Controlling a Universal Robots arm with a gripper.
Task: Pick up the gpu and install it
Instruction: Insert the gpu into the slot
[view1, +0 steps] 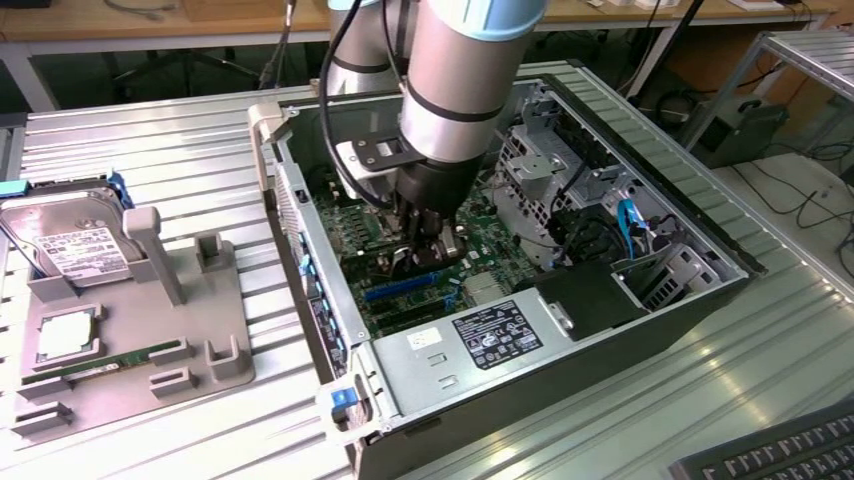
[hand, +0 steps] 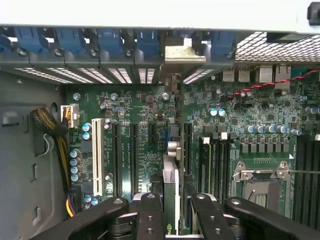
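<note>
The arm reaches down into the open black-and-silver computer case (view1: 561, 300) standing on the ribbed metal table (view1: 160, 140). Its black pincer (hand: 172, 210) pinches the gpu (hand: 171, 175), a thin flat card seen edge-on between the fingers (hand: 147, 215), which sit against both of its faces. The card stands upright over the green motherboard (hand: 145, 115), among the long black expansion slots (hand: 134, 155), and its silvery metal bracket (hand: 184, 52) lies at the rear wall of the case beside the blue slot clips (hand: 117, 40). In the exterior view the pincer (view1: 424, 245) is low over the board. At that view's left a grey holder tray (view1: 200, 330) carries a silver hard drive (view1: 74, 245) and a narrow green memory stick (view1: 114, 360).
</note>
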